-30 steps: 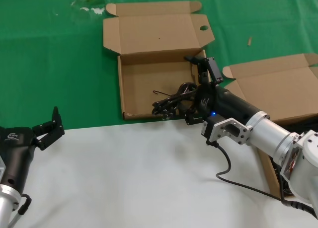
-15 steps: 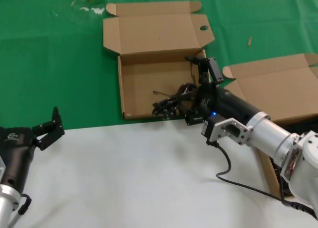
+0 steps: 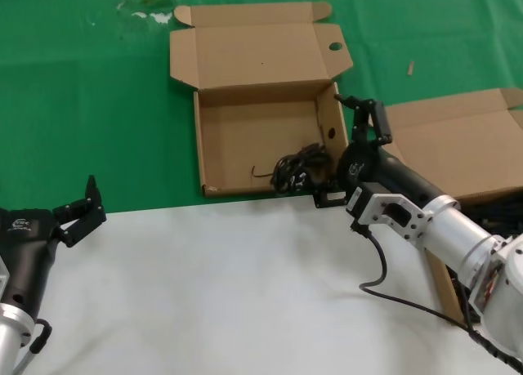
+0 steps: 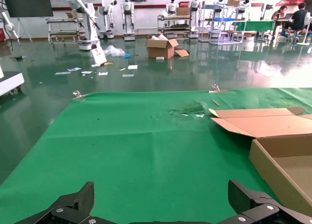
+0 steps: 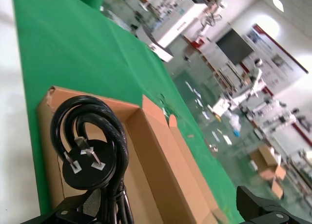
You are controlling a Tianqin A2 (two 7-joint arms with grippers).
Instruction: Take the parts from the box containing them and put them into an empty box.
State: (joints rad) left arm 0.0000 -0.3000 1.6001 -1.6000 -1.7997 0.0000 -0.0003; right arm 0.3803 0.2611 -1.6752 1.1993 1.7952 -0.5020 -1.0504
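Observation:
The shallow cardboard box (image 3: 208, 146) with a round hole in its lid tab and another in its right wall lies open on the green mat. One black cable bundle (image 3: 297, 169) lies in its front right corner, its plug (image 5: 90, 165) facing the right wrist camera. My right gripper (image 3: 358, 112) is open and straddles the box's right wall (image 5: 161, 155), with the bundle just beside one finger (image 5: 80, 207). The second cardboard box (image 3: 458, 146) lies at the right, its inside hidden behind my right arm. My left gripper (image 3: 78, 212) waits open at the front left.
A white sheet (image 3: 204, 293) covers the near table; green mat (image 3: 82, 89) lies beyond. The holed box's lid (image 3: 253, 52) stands open at the back. My right arm's thick black wire (image 3: 380, 285) trails over the white sheet. The left wrist view shows the box (image 4: 285, 158) off to one side.
My right gripper has let go of the cable bundle and shifted right, over the box wall. The bundle has dropped into the box's front right corner. The left arm is unmoved.

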